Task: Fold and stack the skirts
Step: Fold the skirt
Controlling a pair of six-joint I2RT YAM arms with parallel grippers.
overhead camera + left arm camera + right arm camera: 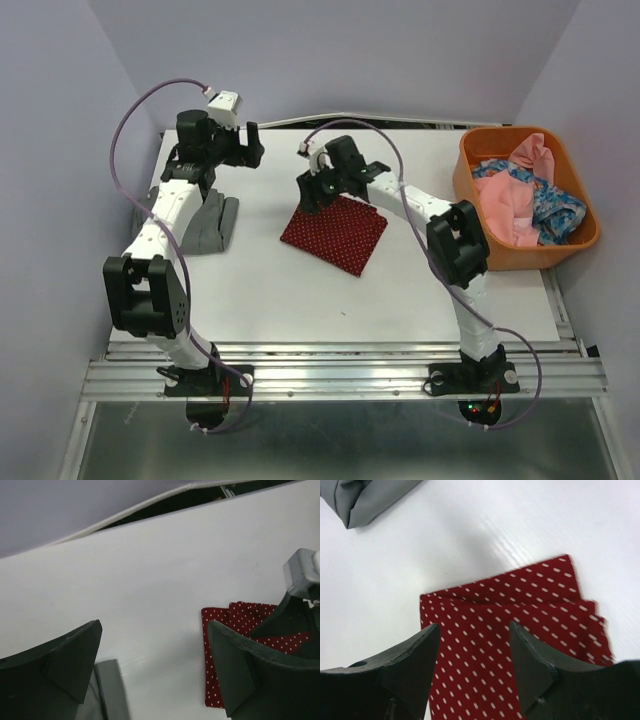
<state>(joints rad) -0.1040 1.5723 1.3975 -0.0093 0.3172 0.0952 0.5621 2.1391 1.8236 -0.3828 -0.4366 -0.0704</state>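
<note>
Since the dark red skirt [335, 233] lay folded at the middle of the tabletop [300, 295], the right gripper [475, 630] hung over its far-left corner, jaws apart and empty. The left gripper [154, 627] gaped empty. The red fold sat skewed, its long axis seemingly running left to near-right.

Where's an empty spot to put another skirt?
The near half of the table, in front of the red dotted skirt, is bare. The left edge is crowded by the grey skirt, and the orange bin is full.
</note>
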